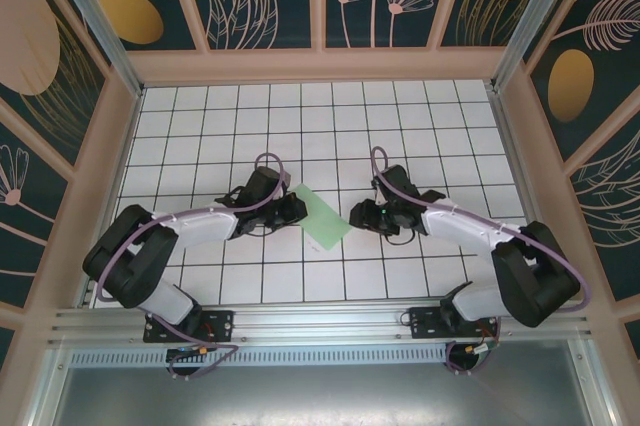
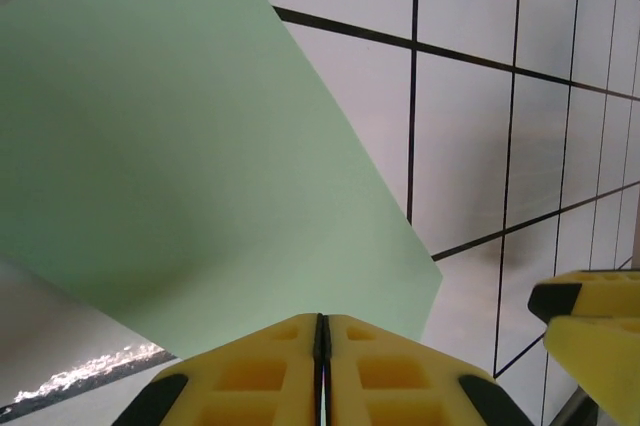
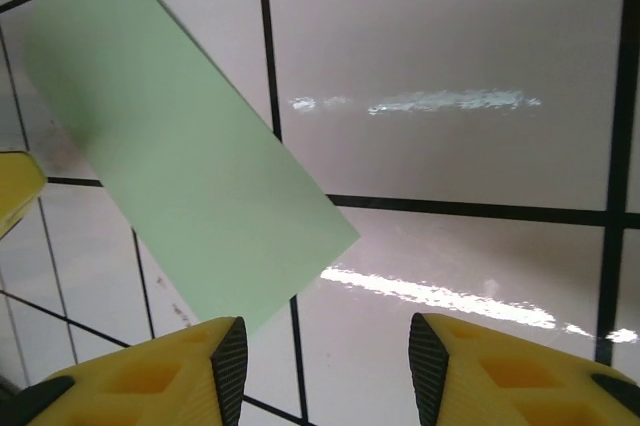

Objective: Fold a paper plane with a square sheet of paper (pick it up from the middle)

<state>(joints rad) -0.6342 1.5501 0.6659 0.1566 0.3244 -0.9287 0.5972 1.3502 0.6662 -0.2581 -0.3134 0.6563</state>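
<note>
The pale green paper sheet (image 1: 323, 218) is seen mid-table over the white grid tiles (image 1: 420, 136), btwn the two grippers. It's seen as a slanted oblong rather than a square, so it's prob. folded in half already. The L gripper (image 2: 322, 324) is closed, jaws pressed together w/ nothing pinched btwn them. The paper lies flat on the tiles. The R gripper (image 3: 320, 356) is held approx. half open w/ nothing in it, low over the tiles & just beside the sheet's free corner. It's judged to be placed there for a grab or a press on the next crease. How well the folded edges line up can't be told.
</note>
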